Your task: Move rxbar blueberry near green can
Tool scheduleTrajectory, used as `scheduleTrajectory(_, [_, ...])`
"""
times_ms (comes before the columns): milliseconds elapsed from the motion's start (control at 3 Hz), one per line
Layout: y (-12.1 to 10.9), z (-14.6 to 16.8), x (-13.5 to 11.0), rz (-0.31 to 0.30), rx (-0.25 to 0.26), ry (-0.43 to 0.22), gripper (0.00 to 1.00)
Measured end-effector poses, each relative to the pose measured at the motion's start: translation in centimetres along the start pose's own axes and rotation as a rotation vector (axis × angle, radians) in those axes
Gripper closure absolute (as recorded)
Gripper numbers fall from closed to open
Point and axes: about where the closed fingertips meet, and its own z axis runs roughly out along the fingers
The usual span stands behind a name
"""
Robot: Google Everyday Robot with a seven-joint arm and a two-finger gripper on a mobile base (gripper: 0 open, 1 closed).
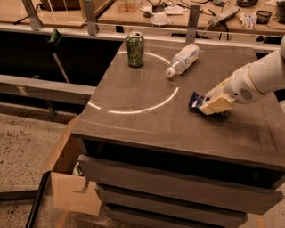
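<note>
The green can [135,49] stands upright at the far left of the dark tabletop [133,111]. The rxbar blueberry [196,100] is a dark navy wrapper at the right side of the table, its left end sticking out from between my cream-coloured fingers. My gripper [212,101] comes in from the right on a white arm [258,78] and is shut on the bar, holding it just above the tabletop. The bar is far from the can, to its right and nearer the front.
A clear plastic bottle [182,59] with a white label lies on its side between the can and my gripper. A bright arc of light [147,107] crosses the table. A cardboard box [67,178] sits on the floor at left. Cluttered benches [178,13] stand behind.
</note>
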Motion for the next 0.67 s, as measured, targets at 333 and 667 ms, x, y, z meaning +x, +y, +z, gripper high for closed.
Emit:
scheduleTrajectory(333, [0.06,0.17,-0.33,-0.001,-0.005,-0.010,1.00])
scheduleTrajectory(667, [0.51,1.12,-1.12,0.002,-0.026,-0.038,1.00])
